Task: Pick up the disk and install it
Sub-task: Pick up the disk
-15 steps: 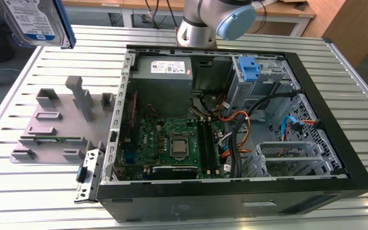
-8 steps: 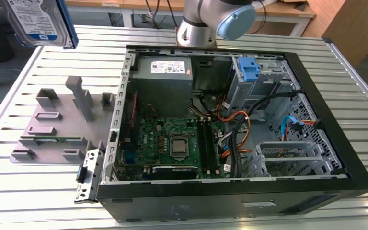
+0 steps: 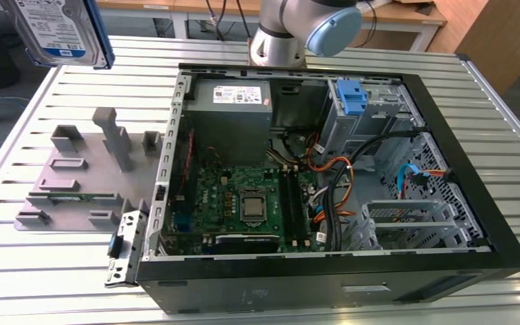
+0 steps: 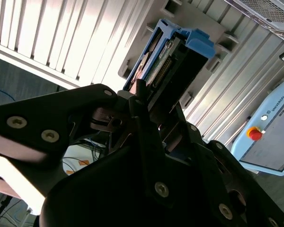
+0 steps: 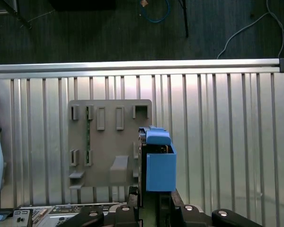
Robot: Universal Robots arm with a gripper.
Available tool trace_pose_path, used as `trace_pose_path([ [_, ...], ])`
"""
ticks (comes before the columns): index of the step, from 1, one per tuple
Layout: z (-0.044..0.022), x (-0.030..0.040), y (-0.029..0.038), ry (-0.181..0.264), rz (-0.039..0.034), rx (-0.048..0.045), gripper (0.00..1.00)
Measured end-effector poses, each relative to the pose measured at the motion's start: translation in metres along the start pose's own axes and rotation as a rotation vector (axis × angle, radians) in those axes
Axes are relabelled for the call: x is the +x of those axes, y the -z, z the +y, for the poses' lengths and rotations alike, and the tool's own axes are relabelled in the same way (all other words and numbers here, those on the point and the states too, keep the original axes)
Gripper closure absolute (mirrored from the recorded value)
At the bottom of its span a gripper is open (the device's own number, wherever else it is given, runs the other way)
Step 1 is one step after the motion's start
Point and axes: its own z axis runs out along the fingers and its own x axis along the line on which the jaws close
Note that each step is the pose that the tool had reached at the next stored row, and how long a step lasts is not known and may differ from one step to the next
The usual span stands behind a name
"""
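Observation:
The disk (image 3: 57,30), a silver drive with a white-and-blue label in a blue carrier frame, hangs high in the air at the exterior view's upper left, above the grey fixture plate (image 3: 89,176). In the second wrist view my gripper (image 4: 149,101) is shut on the disk (image 4: 180,56), with black fingers (image 4: 142,109) clamping its sides. In the first wrist view the disk's blue carrier (image 5: 159,163) sticks out from the gripper (image 5: 151,201), well above the fixture plate (image 5: 109,142).
The open computer case (image 3: 477,203) lies on the slatted metal table (image 3: 25,271) toward the exterior view's right. It holds a motherboard (image 3: 242,203), a grey power supply (image 3: 233,95) and a drive cage with a lone blue bracket (image 3: 355,98). The arm's base (image 3: 283,40) stands behind the case.

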Motion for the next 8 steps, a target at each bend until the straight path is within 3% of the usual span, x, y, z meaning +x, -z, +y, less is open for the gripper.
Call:
trace_pose_path([
  [8, -0.0041, -0.0002, 0.0, 0.0, -0.0001, 0.0001, 0.65],
])
